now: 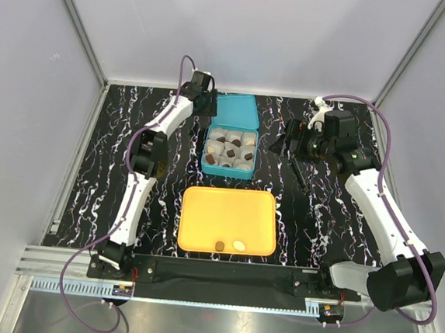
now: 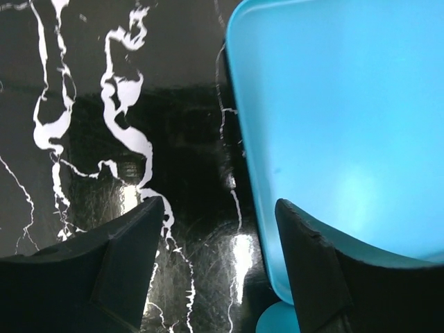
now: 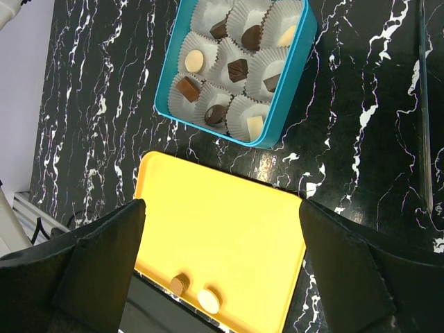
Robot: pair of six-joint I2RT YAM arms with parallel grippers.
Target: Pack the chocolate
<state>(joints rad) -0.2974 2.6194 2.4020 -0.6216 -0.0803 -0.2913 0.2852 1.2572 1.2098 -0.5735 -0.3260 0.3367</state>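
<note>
A teal box (image 1: 230,153) holds white paper cups with several dark and cream chocolates (image 3: 238,69). Its teal lid (image 1: 237,112) lies just behind it. An orange tray (image 1: 229,214) in front holds one brown chocolate (image 1: 220,246) and one cream chocolate (image 1: 239,246) at its near edge; both show in the right wrist view, brown (image 3: 180,284) and cream (image 3: 209,300). My left gripper (image 1: 211,103) is open and empty, with the lid's (image 2: 347,125) left edge between its fingers. My right gripper (image 1: 281,145) is open and empty, held high to the right of the box.
The black marbled table (image 1: 312,213) is walled by grey panels on three sides. A metal rail (image 1: 196,293) runs along the near edge by the arm bases. The box (image 3: 236,66) and tray (image 3: 222,208) sit close together in the middle.
</note>
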